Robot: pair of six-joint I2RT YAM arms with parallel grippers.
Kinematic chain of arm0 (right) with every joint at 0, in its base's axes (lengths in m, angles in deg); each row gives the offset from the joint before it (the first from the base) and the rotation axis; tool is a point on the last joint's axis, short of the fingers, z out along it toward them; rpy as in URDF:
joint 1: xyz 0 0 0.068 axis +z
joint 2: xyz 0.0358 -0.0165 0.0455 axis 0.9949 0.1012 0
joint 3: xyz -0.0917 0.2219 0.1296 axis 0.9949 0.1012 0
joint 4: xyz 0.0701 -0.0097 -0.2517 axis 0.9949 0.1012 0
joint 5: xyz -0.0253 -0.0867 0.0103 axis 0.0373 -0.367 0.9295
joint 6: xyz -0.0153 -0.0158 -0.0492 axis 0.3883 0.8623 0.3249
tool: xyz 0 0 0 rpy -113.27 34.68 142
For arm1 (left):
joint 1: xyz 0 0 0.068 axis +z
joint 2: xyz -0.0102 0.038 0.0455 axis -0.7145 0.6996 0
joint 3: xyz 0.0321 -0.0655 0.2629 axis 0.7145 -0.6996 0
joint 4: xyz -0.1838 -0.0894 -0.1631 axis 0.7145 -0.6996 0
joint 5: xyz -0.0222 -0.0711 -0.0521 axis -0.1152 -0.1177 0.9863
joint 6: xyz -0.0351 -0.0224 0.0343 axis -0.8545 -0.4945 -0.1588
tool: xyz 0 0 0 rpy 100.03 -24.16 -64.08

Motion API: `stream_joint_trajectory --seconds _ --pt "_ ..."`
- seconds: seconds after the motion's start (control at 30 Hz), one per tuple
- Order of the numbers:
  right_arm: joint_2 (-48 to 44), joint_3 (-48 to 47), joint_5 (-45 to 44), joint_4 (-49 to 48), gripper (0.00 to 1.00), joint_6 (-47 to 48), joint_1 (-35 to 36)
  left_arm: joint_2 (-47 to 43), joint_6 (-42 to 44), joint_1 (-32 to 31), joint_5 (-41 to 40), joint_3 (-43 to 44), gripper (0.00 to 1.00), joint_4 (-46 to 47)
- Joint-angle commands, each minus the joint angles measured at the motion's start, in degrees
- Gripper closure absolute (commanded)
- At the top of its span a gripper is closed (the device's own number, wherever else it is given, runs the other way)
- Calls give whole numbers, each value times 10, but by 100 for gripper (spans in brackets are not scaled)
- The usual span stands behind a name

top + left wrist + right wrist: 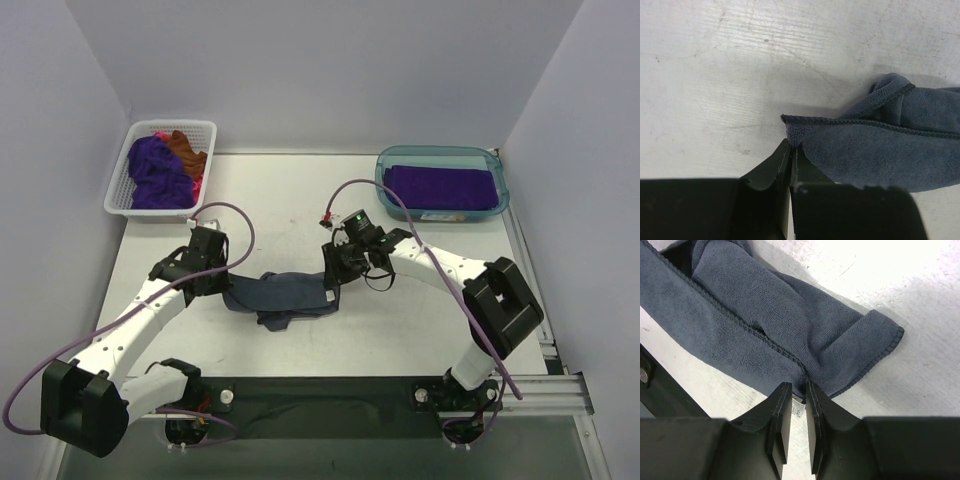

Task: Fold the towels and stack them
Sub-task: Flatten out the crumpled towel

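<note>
A dark slate blue-grey towel [285,298] lies crumpled on the table between my two arms. My left gripper [228,287] is at its left end, and in the left wrist view it [791,146] is shut on the hemmed corner of the towel [880,150]. My right gripper [335,290] is at the towel's right end. In the right wrist view its narrow jaws [798,386] are still parted around a bunched edge of the towel [765,305], with a small white tag hanging in the gap. A deep purple towel [440,185] lies folded in the teal tub [440,152].
A white lattice basket [118,190] at the back left holds a crumpled purple towel [155,175], a rust-brown one [185,148] and a pink one [197,183]. White walls close in the table on the left, back and right.
</note>
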Motion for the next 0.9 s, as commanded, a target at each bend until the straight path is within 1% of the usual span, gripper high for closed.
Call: stream_joint_trajectory --seconds 0.0,0.07,0.13,0.3,0.33,0.4,0.5,0.53,0.63,0.77,0.87 --pt "20 -4 19 -8 81 -7 7 -10 0 3 3 2 100 13" --pt "23 -6 15 -8 80 -9 9 -9 -1 3 3 1 100 13" --pt "26 -5 11 -9 76 -10 9 -9 -1 3 4 2 100 13" --pt "28 -1 -7 -8 71 -10 11 -8 0 3 3 1 100 13" --pt "28 -2 -10 -8 68 -10 10 -7 -1 3 3 1 100 13" --pt "27 -1 -16 -8 68 -10 11 -6 0 3 3 3 100 13" --pt "25 -1 -13 -8 78 -10 14 -6 1 3 4 4 100 13" --pt "24 -3 -13 -8 86 -9 14 -6 1 3 3 5 100 13" --pt "13 -7 -12 -8 93 -9 18 -8 2 3 3 7 100 12" --pt "-17 -21 -26 4 100 -4 20 -9 6 3 0 23 100 10" --pt "-55 -50 -56 31 100 16 14 -8 15 4 -7 56 100 7"
